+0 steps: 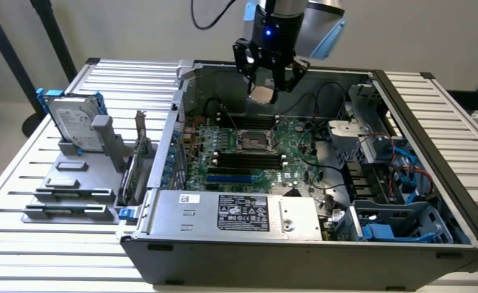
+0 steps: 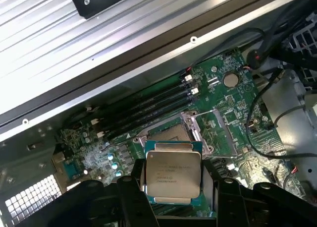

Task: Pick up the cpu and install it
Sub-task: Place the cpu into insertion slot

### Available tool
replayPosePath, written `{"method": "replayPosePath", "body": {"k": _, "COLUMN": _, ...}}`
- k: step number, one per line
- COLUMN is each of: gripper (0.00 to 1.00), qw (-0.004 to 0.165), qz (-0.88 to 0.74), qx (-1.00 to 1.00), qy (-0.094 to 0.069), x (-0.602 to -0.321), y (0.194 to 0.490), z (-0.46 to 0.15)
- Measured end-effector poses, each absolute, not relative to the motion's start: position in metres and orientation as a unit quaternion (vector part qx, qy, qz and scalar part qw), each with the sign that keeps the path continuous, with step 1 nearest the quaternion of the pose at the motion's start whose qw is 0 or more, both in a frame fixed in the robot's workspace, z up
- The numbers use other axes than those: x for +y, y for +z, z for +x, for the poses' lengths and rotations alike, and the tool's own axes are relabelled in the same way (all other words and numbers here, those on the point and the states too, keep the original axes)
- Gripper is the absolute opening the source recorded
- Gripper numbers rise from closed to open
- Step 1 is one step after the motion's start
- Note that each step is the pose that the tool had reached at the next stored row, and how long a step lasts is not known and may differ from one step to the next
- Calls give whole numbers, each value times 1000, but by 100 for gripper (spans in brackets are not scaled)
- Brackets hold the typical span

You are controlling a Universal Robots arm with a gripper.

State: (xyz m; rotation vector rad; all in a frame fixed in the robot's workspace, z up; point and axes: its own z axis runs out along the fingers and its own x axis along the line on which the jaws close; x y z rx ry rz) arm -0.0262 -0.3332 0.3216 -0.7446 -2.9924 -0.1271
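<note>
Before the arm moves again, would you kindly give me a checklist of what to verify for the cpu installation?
1. cpu gripped in the hand: ok.
2. socket uncovered and empty: ok.
3. cables clear of socket: ok.
4. cpu straight over socket: cannot tell.
5. cpu corner mark matched to socket: cannot tell.
</note>
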Motion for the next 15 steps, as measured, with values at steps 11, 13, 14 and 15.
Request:
{"method": "replayPosePath", "body": {"k": 11, "gripper": 55, "qw": 23, "qz": -337, "qx": -940, "qy": -44, "x": -333, "y": 314, "z": -26}}
{"method": "replayPosePath", "body": {"k": 13, "gripper": 55, "qw": 23, "qz": -354, "qx": -934, "qy": -44, "x": -333, "y": 312, "z": -26}}
{"method": "replayPosePath", "body": {"k": 14, "gripper": 55, "qw": 22, "qz": -362, "qx": -931, "qy": -44, "x": -333, "y": 311, "z": -26}}
{"method": "replayPosePath", "body": {"k": 15, "gripper": 55, "qw": 22, "qz": -371, "qx": -927, "qy": -45, "x": -333, "y": 310, "z": -26}}
